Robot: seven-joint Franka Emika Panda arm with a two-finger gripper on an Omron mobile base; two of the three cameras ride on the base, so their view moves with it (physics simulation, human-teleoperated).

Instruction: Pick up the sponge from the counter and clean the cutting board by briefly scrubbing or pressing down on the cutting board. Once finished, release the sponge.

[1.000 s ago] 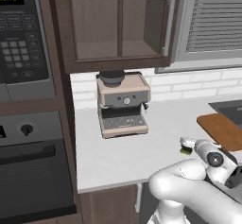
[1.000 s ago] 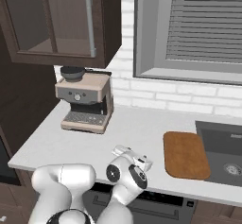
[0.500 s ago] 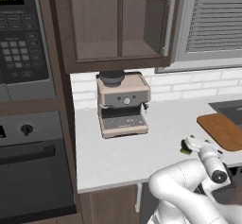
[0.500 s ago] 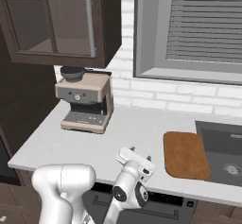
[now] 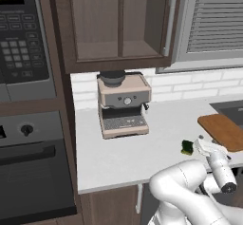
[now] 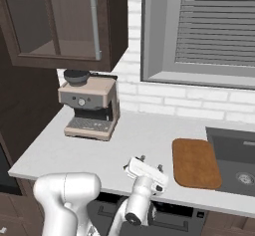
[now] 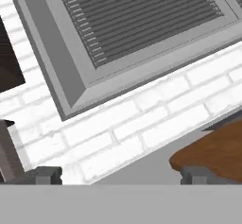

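The sponge point(image 5: 187, 146), a tiny dark green block, lies on the pale counter point(image 5: 156, 143) near its front edge. My gripper point(image 5: 203, 142) hovers just right of it, pointing level toward the back wall. In the hand view my gripper point(image 7: 120, 176) is open, its fingertips point(image 7: 45, 175) wide apart with nothing between them. The reddish-brown cutting board point(image 5: 223, 130) lies flat to the right, beside the sink. From the right base view my gripper point(image 6: 149, 164) is left of the cutting board point(image 6: 195, 163) and hides the sponge. The hand view catches the board's corner point(image 7: 217, 152).
A coffee machine point(image 5: 123, 104) stands at the back left of the counter. The dark sink basin point(image 6: 235, 159) lies right of the board. White brick wall and a window with blinds point(image 6: 199, 28) are behind; wall cabinets point(image 5: 118, 20) hang above.
The forearm has swung down below the counter's front edge and the wrist has turned, while the hand stayed beside the sponge. Sponge and board have not moved.
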